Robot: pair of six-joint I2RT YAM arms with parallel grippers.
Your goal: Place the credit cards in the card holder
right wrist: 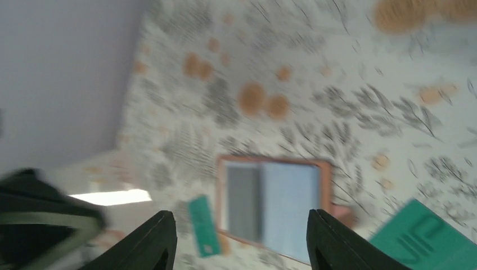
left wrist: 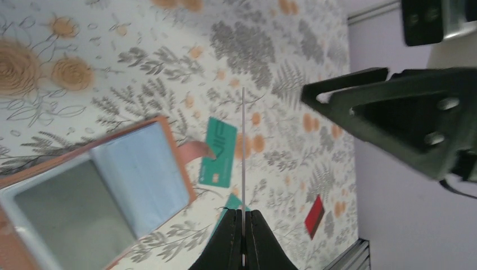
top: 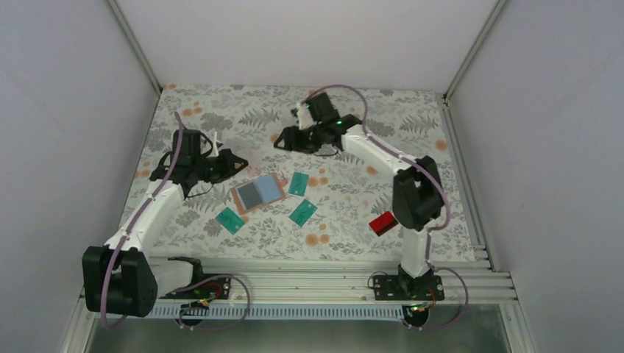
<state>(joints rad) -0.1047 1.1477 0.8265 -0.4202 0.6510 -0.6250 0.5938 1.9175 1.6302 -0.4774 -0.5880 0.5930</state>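
Left wrist: card edge-on in claw

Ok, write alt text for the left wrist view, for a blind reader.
Left gripper shut on a thin card seen edge-on, above a floral table. On it lie the open card holder, two teal cards and a red card.
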